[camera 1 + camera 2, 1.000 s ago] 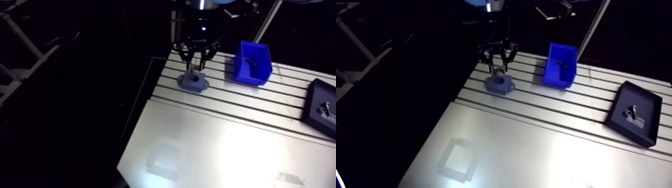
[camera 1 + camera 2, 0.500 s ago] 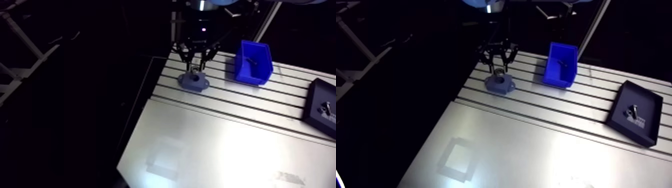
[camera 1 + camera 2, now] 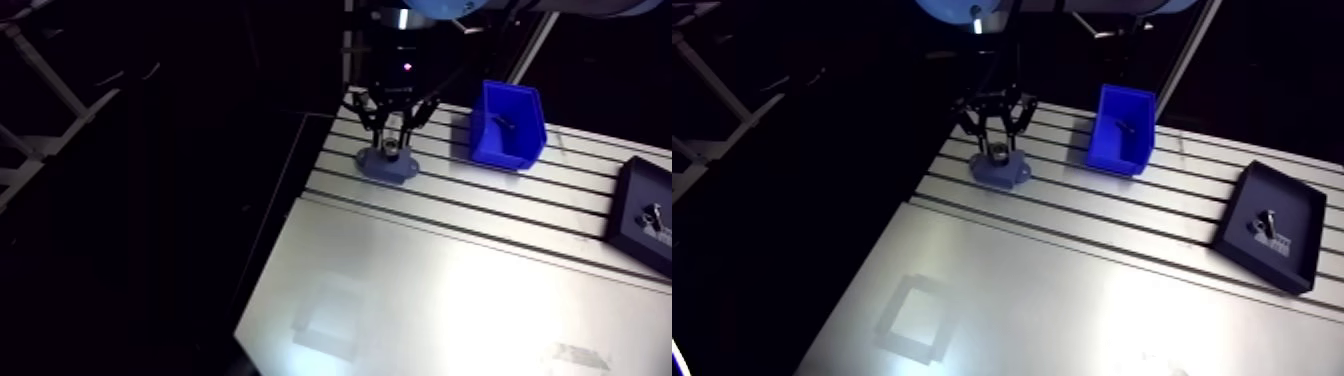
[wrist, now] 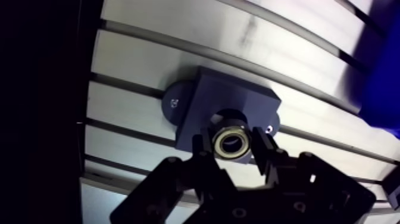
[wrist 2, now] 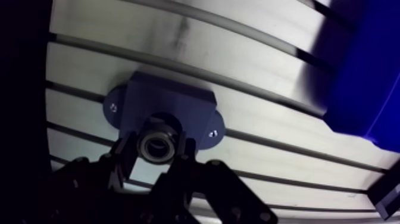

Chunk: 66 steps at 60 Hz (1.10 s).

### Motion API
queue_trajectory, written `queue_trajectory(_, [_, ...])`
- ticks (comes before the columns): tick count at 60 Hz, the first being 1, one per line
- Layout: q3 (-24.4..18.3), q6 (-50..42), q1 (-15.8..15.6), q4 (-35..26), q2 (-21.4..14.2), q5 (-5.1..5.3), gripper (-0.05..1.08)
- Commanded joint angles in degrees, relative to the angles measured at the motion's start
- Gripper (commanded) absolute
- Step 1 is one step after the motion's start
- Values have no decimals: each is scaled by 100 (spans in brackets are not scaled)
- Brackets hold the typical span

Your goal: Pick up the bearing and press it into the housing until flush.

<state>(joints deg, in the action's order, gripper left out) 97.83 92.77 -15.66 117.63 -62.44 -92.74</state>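
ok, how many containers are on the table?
2. A blue bin stands a little way from the housing; a black tray lies farther along, near the table edge. More may sit outside the views.

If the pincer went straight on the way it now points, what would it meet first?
The housing: the pincer is shut on the bearing, which hangs right over the housing's dark hole, so the bearing would likely enter it first. The gap left is unclear.
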Motion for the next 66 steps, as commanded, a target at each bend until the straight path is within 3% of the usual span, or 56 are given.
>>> queue_trajectory(1, [63, 9, -25, 144, 0, -3, 87])
queue_trajectory(66, [126, 9, -17, 203, 0, 6, 86])
